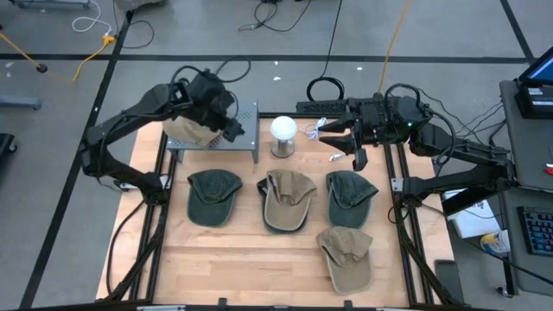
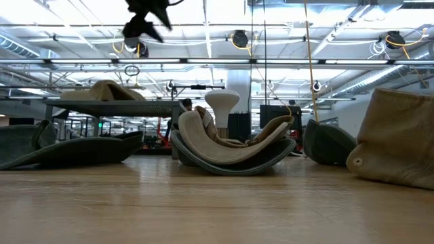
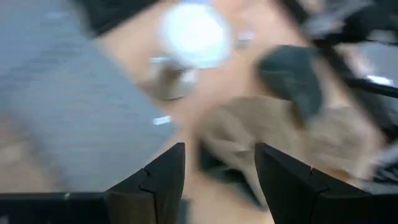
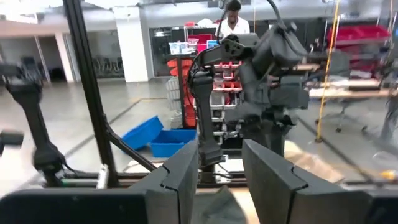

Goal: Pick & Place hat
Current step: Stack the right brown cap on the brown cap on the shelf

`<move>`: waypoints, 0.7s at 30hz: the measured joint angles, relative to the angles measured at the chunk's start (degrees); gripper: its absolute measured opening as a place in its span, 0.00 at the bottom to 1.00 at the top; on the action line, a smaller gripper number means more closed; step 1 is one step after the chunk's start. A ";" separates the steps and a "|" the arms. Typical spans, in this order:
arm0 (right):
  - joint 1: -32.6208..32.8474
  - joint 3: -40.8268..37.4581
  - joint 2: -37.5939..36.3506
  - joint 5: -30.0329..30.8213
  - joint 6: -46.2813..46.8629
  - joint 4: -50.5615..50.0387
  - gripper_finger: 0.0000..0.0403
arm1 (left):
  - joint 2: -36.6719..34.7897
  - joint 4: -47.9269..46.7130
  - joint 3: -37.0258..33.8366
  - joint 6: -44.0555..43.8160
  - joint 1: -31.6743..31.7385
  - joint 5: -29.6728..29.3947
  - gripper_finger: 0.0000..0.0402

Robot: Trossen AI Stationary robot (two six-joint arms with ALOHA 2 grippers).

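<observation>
A tan hat [image 1: 184, 130] lies on a grey raised shelf [image 1: 246, 138] at the table's far left; the low view shows the hat [image 2: 105, 90] resting on the shelf top. My left gripper [image 1: 233, 130] hangs open above the shelf beside that hat, slanting down, with nothing between its fingers [image 3: 161, 180]. On the table lie a dark green hat [image 1: 213, 195], a tan hat nested on a dark one [image 1: 287, 200], another dark green hat [image 1: 351, 195] and a tan hat [image 1: 347, 256]. My right gripper [image 1: 344, 145] waits open and level, high over the far right.
A white ball-shaped lamp [image 1: 283, 131] stands on the table just right of the shelf. Black frame rails [image 1: 399, 199] run along both table sides. Bare wood [image 1: 242, 259] lies near the front edge. A person stands in the room beyond, in the right wrist view.
</observation>
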 joint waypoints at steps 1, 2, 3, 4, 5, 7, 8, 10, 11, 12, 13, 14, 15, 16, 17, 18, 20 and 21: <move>0.00 0.00 0.00 0.00 1.85 0.00 0.29 | 0.02 0.86 -0.03 -0.18 -0.50 2.33 0.49; 0.01 0.00 0.00 0.00 3.94 0.01 0.29 | 0.00 1.58 -0.07 -0.59 -1.06 4.69 0.49; 0.00 0.00 0.00 0.00 6.50 0.00 0.29 | -0.07 2.64 -0.07 -1.14 -1.76 7.10 0.49; 0.00 0.00 0.00 -0.04 9.41 -0.04 0.29 | -0.18 3.87 -0.06 -2.11 -2.51 9.15 0.49; 0.02 0.00 0.00 -0.20 12.87 -0.23 0.29 | -0.20 4.84 -0.02 -3.44 -3.31 10.90 0.49; 0.02 0.00 0.00 -2.13 19.41 -0.95 0.29 | -0.11 6.51 -0.02 -6.21 -5.14 12.78 0.49; 0.06 0.00 0.00 -3.12 22.04 -1.54 0.29 | -0.01 7.27 -0.04 -7.44 -6.13 13.19 0.49; 1.45 0.02 -0.01 -3.19 25.91 -3.58 0.29 | 0.00 8.52 -0.04 -8.75 -7.80 13.94 0.49; 2.68 0.02 -0.03 -2.30 26.98 -4.94 0.29 | -0.05 8.83 -0.04 -8.77 -8.50 14.31 0.49; 4.14 0.02 -0.09 -1.12 27.88 -6.27 0.29 | -0.09 8.79 -0.04 -8.72 -9.14 14.63 0.49; 5.57 0.02 -0.12 -0.01 29.04 -7.55 0.29 | -0.09 8.69 -0.04 -8.49 -9.70 14.97 0.49; 6.97 0.02 -0.16 0.91 30.51 -8.80 0.29 | -0.08 8.71 -0.04 -8.30 -10.17 15.11 0.49; 8.37 0.02 -0.20 1.99 32.43 -10.05 0.29 | -0.05 8.70 -0.04 -8.29 -10.60 15.11 0.49; 9.77 0.02 -0.32 3.36 34.68 -11.64 0.30 | -0.03 8.69 -0.04 -8.28 -11.03 15.11 0.49; 11.14 0.02 -0.58 4.78 37.06 -13.70 0.30 | -0.04 8.69 -0.04 -8.24 -11.41 15.13 0.49; 12.68 0.02 -0.74 6.18 39.25 -15.69 0.30 | -0.05 8.69 -0.04 -8.05 -11.77 15.17 0.49; 15.99 0.02 -0.88 8.83 43.91 -19.06 0.31 | -0.05 8.68 -0.04 -7.65 -12.34 15.15 0.49; 17.68 0.02 -1.07 9.61 46.45 -20.70 0.31 | -0.05 8.66 -0.04 -7.63 -12.51 15.19 0.49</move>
